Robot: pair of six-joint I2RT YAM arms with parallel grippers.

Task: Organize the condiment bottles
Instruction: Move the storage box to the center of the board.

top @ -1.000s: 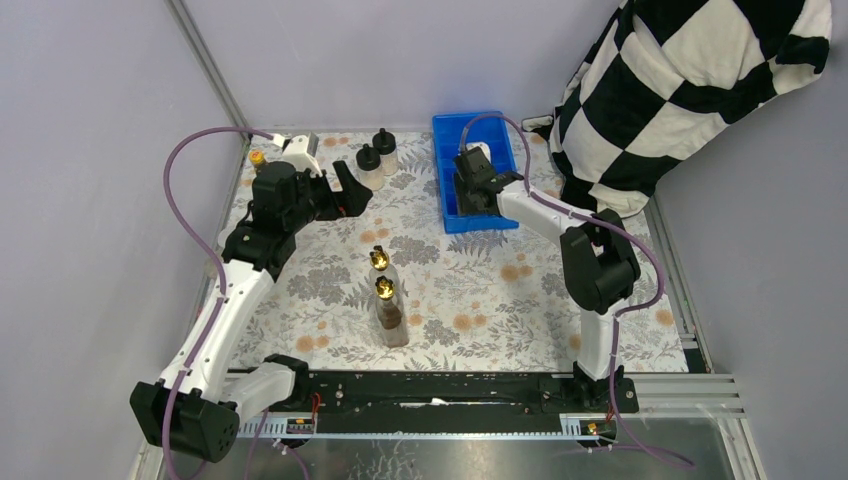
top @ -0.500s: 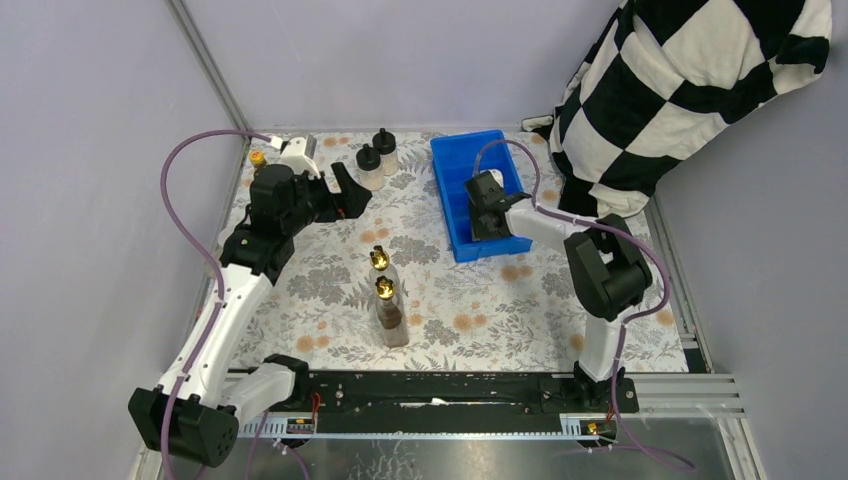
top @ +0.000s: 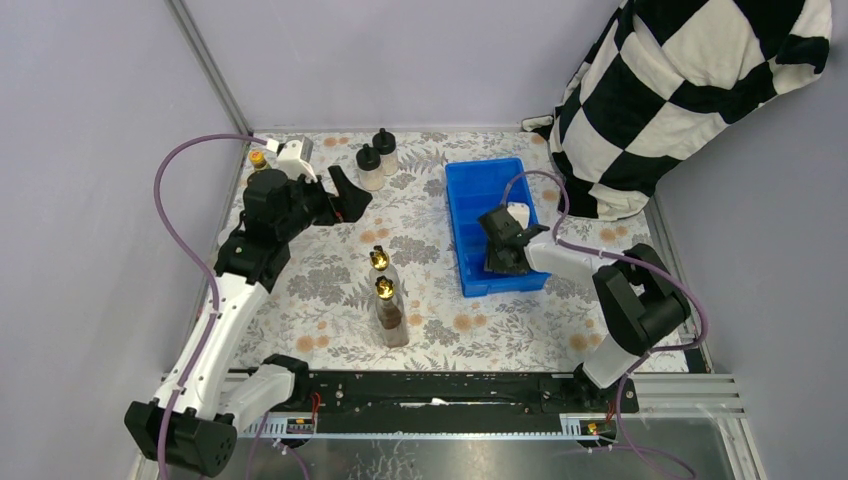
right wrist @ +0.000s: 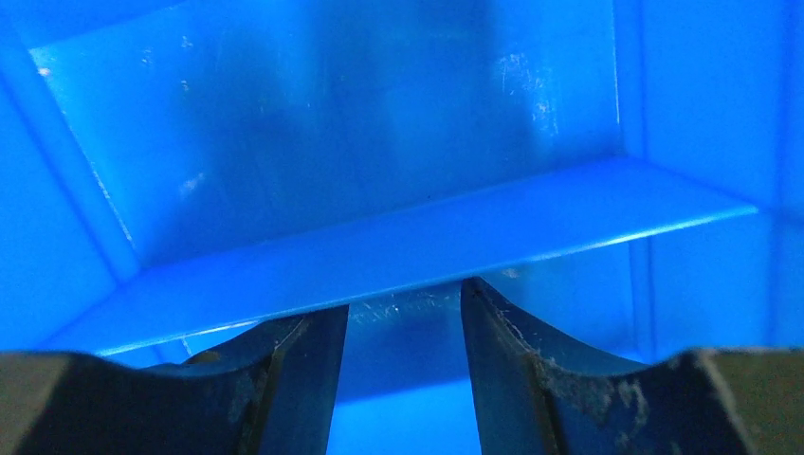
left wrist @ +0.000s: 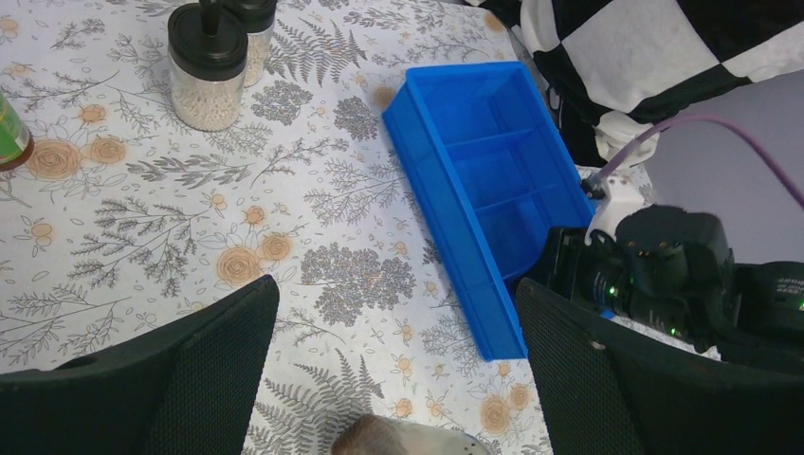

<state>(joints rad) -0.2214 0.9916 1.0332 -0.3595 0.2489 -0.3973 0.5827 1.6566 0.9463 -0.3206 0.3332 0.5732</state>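
Note:
Two tall clear gold-spouted bottles stand mid-table. A pair of squat black-capped pale bottles stands at the back; the left wrist view shows them too. An orange-capped bottle stands at the far left. My left gripper hovers wide open over bare cloth, holding nothing. My right gripper reaches into the near compartment of the blue tray, jaws apart, nothing between them, its tips against a divider.
A black-and-white checked cloth hangs at the back right, close to the tray. A blurred rounded object shows at the bottom edge of the left wrist view. Grey walls close in the floral cloth.
The blue tray has slid toward the near right together with my right gripper inside it, and has turned slightly. My left arm has hardly moved.

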